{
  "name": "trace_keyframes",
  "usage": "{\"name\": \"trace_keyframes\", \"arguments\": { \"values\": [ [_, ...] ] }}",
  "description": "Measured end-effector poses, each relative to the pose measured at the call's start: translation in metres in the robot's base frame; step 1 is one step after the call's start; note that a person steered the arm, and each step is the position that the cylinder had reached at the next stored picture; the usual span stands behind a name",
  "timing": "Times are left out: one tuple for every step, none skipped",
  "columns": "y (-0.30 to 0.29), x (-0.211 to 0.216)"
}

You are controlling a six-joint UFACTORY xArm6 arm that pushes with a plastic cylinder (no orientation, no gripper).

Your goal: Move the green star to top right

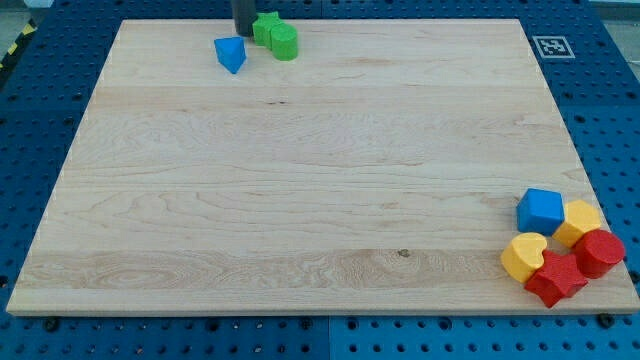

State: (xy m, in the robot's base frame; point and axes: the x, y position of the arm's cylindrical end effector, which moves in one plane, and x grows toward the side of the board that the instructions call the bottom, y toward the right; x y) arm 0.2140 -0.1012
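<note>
The green star [265, 27] lies at the top edge of the wooden board [320, 170], left of centre. A green cylinder-like block [284, 42] touches it on its lower right. A blue block with a pointed bottom [231, 53] lies just to the lower left of the star. My tip [245, 32] is the lower end of the dark rod coming down at the view's top. It sits right at the star's left side, between the star and the blue pointed block.
At the board's bottom right corner lies a cluster: a blue cube-like block [541, 211], a yellow block [579, 221], a yellow heart [524, 256], a red round block [599, 252] and a red star [555, 278]. A printed marker tag [552, 46] is at the top right corner.
</note>
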Motion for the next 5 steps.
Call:
{"name": "trace_keyframes", "arguments": {
  "values": [
    [0.026, 0.003],
    [0.051, 0.01],
    [0.057, 0.041],
    [0.077, 0.061],
    [0.105, 0.061]
  ]
}}
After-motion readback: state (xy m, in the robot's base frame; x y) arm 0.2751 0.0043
